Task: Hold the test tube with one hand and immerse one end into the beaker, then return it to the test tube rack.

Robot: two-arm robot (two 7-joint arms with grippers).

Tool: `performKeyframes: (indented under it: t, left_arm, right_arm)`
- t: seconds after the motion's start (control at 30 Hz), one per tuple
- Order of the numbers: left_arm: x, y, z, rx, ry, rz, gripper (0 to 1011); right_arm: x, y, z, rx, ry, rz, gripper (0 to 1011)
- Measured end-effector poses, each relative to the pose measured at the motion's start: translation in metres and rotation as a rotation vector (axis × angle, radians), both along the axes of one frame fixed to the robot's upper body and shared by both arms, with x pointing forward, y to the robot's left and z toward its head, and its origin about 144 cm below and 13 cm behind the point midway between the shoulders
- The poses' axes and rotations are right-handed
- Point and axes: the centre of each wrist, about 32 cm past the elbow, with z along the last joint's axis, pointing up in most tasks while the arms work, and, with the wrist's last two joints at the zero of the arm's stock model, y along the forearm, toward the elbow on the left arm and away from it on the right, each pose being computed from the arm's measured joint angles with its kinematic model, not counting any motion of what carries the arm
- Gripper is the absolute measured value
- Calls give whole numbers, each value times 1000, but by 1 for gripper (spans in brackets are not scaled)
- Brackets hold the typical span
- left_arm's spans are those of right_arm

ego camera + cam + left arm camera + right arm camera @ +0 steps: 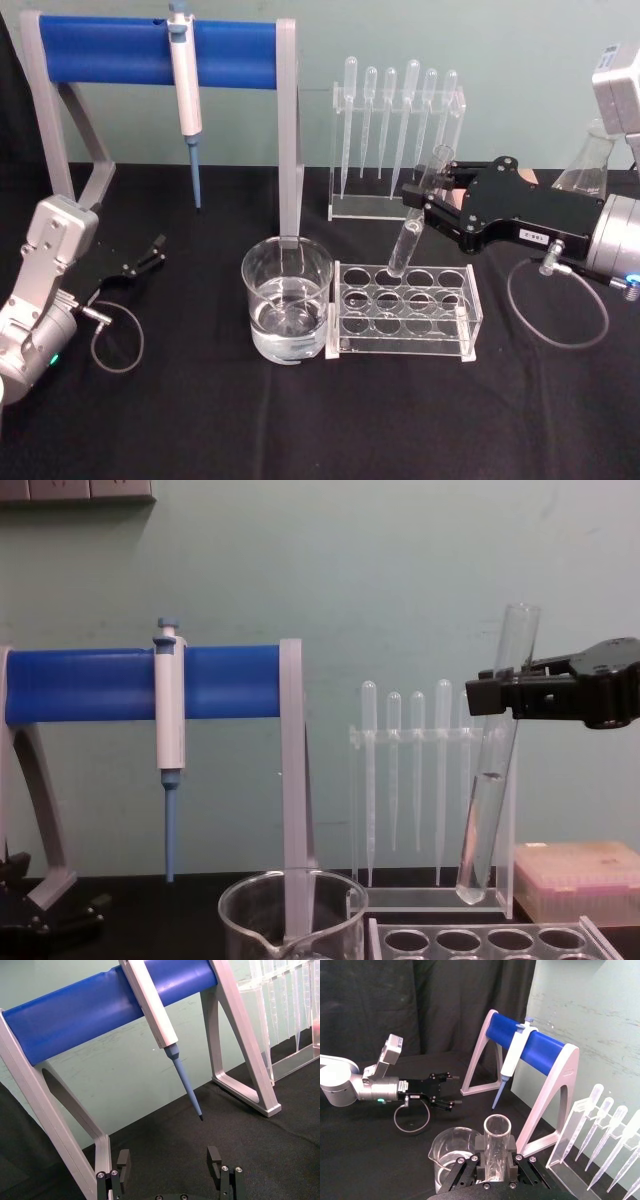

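Reading the small white label (531,237) on the black body of the right end effector (412,207) is not possible; its print is too small to make out. No other writing shows on the glassware or stands.

That end effector reaches in from the right edge of the head view, at mid-height, its jaws closed on the test tube (404,250) a little above the tube's middle. The tube's long axis is steep but tilted: the open rimmed top leans toward the upper right of the frame, and the rounded bottom points down and to the left. The bottom hangs in the air just above the back row of holes in the clear test tube rack (405,312), touching nothing. In the chest view the tube crosses the right side of the frame with the same lean.

The beaker (287,300) stands just left of the rack at lower centre, clear liquid in its lower part, apart from the tube.

At the lower left, the left end effector (150,255) rests low over the black tabletop (300,420), its jaws spread and empty.

Behind, a micropipette (185,80) hangs on a blue-barred stand (100,50) at upper left, and bulb pipettes (400,110) stand in a clear holder at upper centre.
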Motion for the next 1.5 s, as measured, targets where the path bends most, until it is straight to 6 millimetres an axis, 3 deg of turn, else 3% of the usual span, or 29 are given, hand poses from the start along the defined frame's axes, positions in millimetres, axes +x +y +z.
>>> performKeyframes:
  t: [1.5]
  left_arm:
    - [0, 0, 0, 0, 0, 0, 1000]
  right_arm:
    - [0, 0, 0, 0, 0, 0, 236]
